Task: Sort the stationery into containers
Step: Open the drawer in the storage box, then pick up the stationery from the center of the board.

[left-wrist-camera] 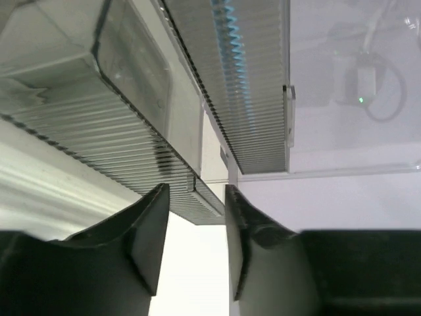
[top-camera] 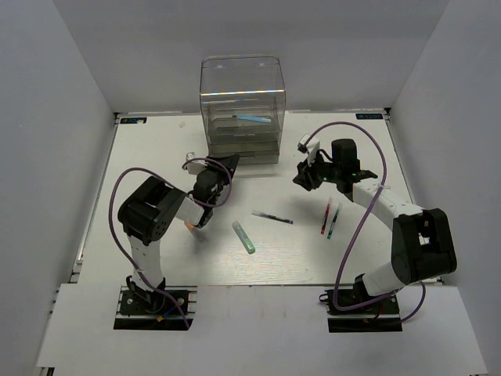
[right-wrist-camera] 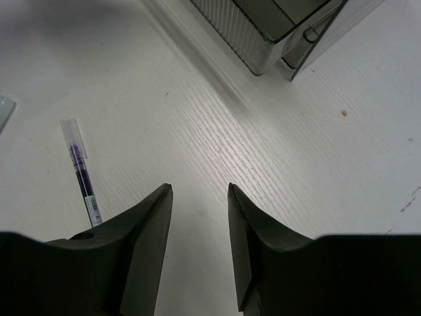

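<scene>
Clear plastic drawers [top-camera: 243, 82] stand at the far middle of the white surface [top-camera: 156, 157]. A light blue pen [top-camera: 252, 118] lies inside the unit, in an upper drawer.

The left end effector [top-camera: 225, 166] hovers just beside the unit's near left corner. In its wrist view its fingers [left-wrist-camera: 148, 230] stand apart with nothing between them and a drawer front close ahead. The right end effector [top-camera: 304, 177] hangs to the right of the drawers, its fingers [right-wrist-camera: 148, 237] likewise apart and empty above the surface.

Between the arms lie a thin dark pen [top-camera: 272, 217] and, nearer the bases, a green-tipped marker [top-camera: 243, 236]. A red pen [top-camera: 324, 219] and a teal pen [top-camera: 331, 224] lie side by side next to the right arm. An orange tip [top-camera: 189, 225] shows beside the left arm; the rest of that pen is hidden.
</scene>
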Controlling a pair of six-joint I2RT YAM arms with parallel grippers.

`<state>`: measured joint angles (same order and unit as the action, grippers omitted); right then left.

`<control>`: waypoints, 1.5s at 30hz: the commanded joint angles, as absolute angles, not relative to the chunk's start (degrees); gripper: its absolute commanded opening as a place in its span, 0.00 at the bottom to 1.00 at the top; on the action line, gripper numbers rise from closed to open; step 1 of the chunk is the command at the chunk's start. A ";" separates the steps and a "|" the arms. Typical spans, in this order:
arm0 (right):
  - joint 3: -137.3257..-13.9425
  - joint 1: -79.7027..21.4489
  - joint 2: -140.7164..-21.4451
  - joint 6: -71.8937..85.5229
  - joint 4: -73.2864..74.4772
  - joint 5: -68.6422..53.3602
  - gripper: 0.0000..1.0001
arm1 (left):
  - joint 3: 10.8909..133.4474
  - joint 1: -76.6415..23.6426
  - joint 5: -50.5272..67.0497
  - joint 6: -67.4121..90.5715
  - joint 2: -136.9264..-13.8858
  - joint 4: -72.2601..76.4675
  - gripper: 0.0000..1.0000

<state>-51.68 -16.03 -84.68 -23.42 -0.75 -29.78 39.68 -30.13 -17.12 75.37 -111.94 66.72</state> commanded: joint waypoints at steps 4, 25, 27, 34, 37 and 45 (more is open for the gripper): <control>-52.12 -15.82 -82.88 -24.87 -0.09 -32.08 0.47 | 38.59 -30.32 -16.79 75.06 -104.07 55.57 0.59; -51.86 -18.01 -83.67 -32.70 7.74 -38.23 0.50 | 42.28 -29.10 -13.34 77.51 -78.23 -15.96 0.82; -51.77 -18.19 -83.76 -32.61 7.65 -37.97 0.50 | 43.85 -29.09 -16.76 79.88 -77.17 -22.72 0.89; -51.15 -18.90 -83.93 -31.91 6.94 -36.83 0.52 | 49.55 -28.04 -21.71 85.41 -78.39 -33.37 1.00; -50.19 -18.99 -83.06 -32.08 6.42 -36.65 0.52 | 53.16 -26.20 -23.02 87.45 -82.86 -39.44 1.00; -48.08 -18.98 -81.13 -32.08 5.45 -35.77 0.52 | 61.42 -20.58 -20.05 87.45 -92.98 -47.71 0.94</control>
